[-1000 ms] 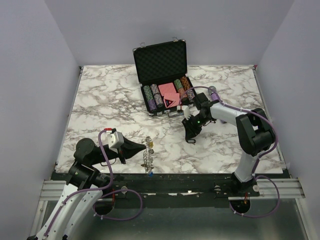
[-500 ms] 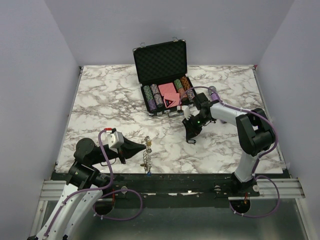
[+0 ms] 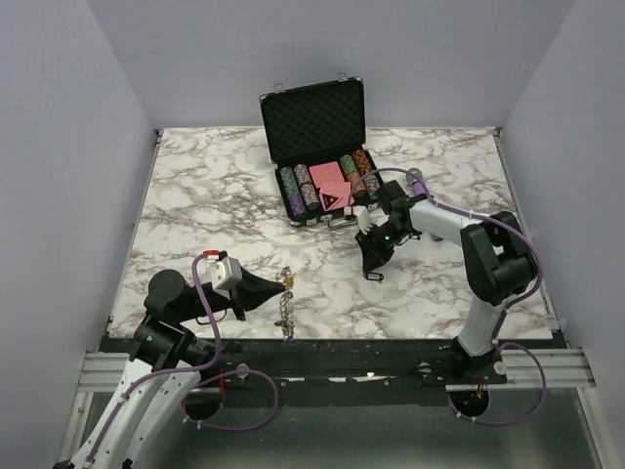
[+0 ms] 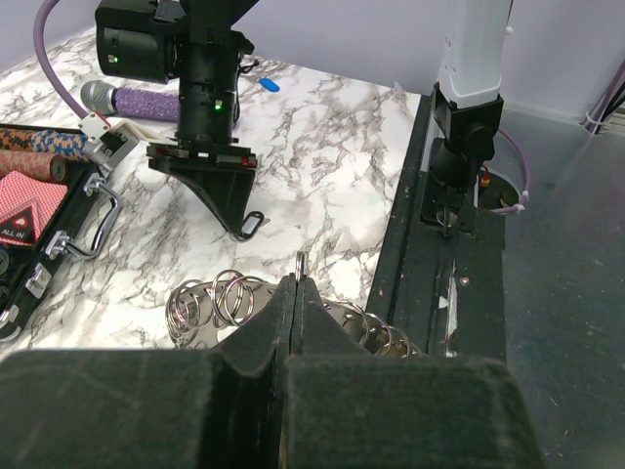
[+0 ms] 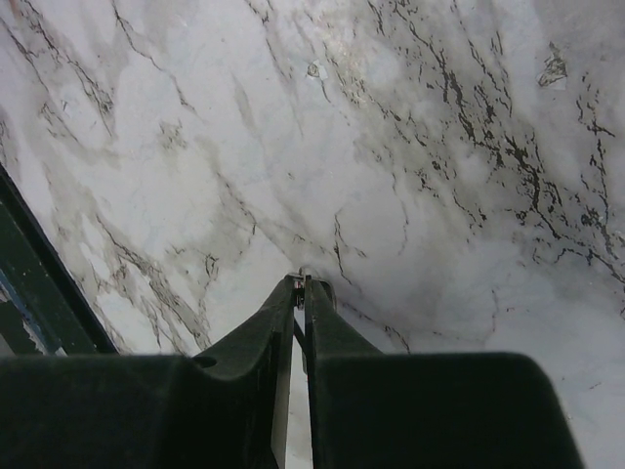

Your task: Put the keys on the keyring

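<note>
The keyring is a silver ring fringed with small split rings, held near the table's front edge. My left gripper is shut on it, and one small ring pokes up between the fingertips. In the top view the left gripper holds the keyring on edge, with a blue speck at its near end. My right gripper points down at the marble. Its jaws stand almost together on a small black-headed key, whose silver tip shows between the fingertips. A blue key lies far off.
An open black chip case with rows of chips and red cards stands at the back centre, its handle facing me. A purple microphone lies beside it behind the right arm. The black table rail runs along the near edge.
The right gripper's jaws have narrowed onto the small key at the same spot. The left gripper and the keyring have hardly moved.
</note>
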